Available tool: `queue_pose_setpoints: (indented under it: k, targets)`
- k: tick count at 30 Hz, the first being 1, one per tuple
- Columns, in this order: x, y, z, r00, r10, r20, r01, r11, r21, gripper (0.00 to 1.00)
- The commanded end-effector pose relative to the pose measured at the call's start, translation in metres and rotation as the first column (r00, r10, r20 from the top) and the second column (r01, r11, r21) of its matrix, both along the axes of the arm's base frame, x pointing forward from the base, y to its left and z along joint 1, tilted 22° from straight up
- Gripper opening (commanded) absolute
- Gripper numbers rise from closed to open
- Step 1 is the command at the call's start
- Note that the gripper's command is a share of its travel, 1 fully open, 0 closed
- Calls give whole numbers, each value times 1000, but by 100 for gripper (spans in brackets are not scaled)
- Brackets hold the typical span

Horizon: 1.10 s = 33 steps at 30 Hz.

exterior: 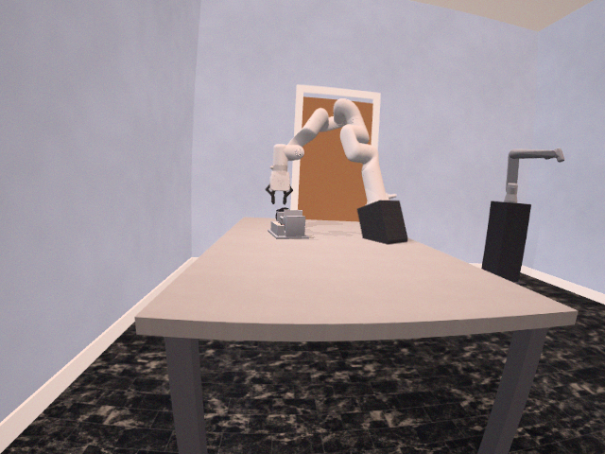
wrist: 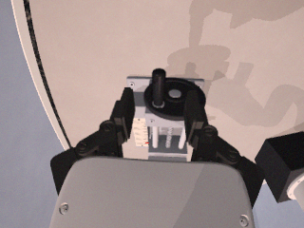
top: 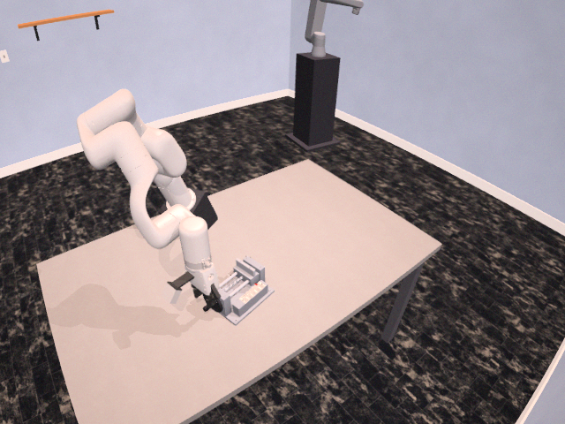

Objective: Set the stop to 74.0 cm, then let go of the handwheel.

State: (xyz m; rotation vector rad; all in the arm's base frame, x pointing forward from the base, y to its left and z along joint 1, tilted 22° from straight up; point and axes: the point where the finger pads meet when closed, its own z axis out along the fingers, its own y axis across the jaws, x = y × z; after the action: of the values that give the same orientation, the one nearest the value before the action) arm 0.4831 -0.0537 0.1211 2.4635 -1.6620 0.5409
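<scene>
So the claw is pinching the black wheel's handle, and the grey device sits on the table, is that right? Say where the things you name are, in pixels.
Not quite: the claw (exterior: 279, 199) (wrist: 160, 100) is open and raised above the handle (wrist: 159, 87), holding nothing, as the exterior and wrist views show. The grey device (top: 250, 299) (exterior: 294, 225) does sit on the table (top: 319, 237) (exterior: 318, 278).
</scene>
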Motion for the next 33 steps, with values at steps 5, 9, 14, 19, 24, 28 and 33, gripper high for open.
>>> queue_pose_setpoints:
  k: [5, 9, 14, 19, 24, 28, 33]
  targets:
    - [-7, 12, 38, 1000, 7, 3, -7, 1000, 7, 57]
    - [-9, 14, 45, 1000, 7, 3, -7, 1000, 7, 57]
    - [-9, 15, 46, 1000, 7, 3, -7, 1000, 7, 57]
    - [-9, 15, 46, 1000, 7, 3, -7, 1000, 7, 57]
    - [-9, 15, 46, 1000, 7, 3, -7, 1000, 7, 57]
    - [-9, 15, 46, 1000, 7, 3, -7, 1000, 7, 57]
    - [-4, 36, 40, 1000, 7, 3, -7, 1000, 7, 57]
